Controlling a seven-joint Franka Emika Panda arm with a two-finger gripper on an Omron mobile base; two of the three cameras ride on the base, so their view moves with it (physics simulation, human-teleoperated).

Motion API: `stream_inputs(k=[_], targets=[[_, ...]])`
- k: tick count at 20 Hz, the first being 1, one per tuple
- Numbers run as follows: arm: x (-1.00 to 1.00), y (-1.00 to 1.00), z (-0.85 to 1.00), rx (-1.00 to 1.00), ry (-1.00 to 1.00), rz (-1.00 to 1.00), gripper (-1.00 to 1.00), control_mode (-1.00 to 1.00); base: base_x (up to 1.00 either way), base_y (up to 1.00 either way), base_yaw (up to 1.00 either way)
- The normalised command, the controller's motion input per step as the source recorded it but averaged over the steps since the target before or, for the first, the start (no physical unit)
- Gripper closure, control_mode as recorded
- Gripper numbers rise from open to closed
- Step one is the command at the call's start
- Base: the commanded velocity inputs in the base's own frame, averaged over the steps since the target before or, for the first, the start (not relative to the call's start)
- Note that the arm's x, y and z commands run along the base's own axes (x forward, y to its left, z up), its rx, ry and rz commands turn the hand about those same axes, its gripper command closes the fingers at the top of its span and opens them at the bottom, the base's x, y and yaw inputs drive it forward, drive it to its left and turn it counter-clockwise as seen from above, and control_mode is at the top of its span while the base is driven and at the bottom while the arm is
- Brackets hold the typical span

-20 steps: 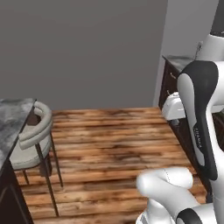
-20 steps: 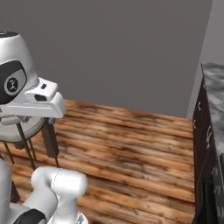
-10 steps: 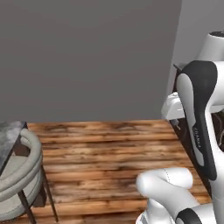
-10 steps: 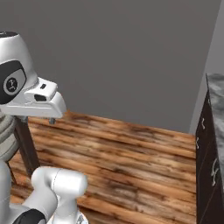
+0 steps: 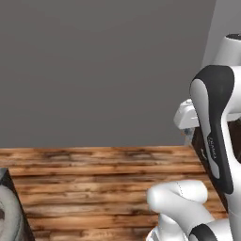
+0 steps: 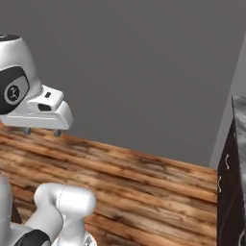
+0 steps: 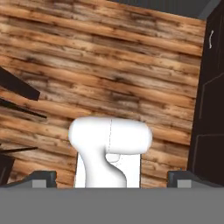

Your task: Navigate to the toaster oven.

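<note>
Ahead, a plain grey wall across both base views, with brown plank wood floor running up to its foot. No white boxy toaster oven visible from this stance, so its bearing from the hand cannot be read directly.

Best clue: the dark cabinet front with pale handles at the right edge of the right base view, topped by a grey stone tabletop. The same dark cabinet shows along the right side of the hand view. Judgement: any countertop oven is likelier off to the right, beyond that cabinet run, than toward the bare wall.

Low left in the left base view, the curved pale edge of a seat, partly cut off.

The hand hangs folded close to the arm, well above the floor, pointing down. Its two dark finger tips sit far apart at the bottom of the hand view with nothing between them: released, carrying nothing.

Coming move turns on swinging the base rightward.
</note>
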Motion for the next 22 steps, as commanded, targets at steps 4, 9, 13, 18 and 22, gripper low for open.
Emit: stream_inputs(k=[4,9,13,18,22], targets=[[0.00,0.00,0.00,0.00,0.00,0.00,-1.00,1.00,1.00,-0.33,0.00],[0.00,0.00,0.00,0.00,0.00,0.00,-1.00,1.00,1.00,-0.07,-0.08],[0.00,0.00,0.00,0.00,0.00,0.00,-1.00,1.00,0.95,0.03,-0.39],[0.00,0.00,0.00,0.00,0.00,0.00,-1.00,1.00,0.57,0.07,-0.65],[0.00,0.00,0.00,0.00,0.00,0.00,-1.00,1.00,0.37,0.00,-0.73]])
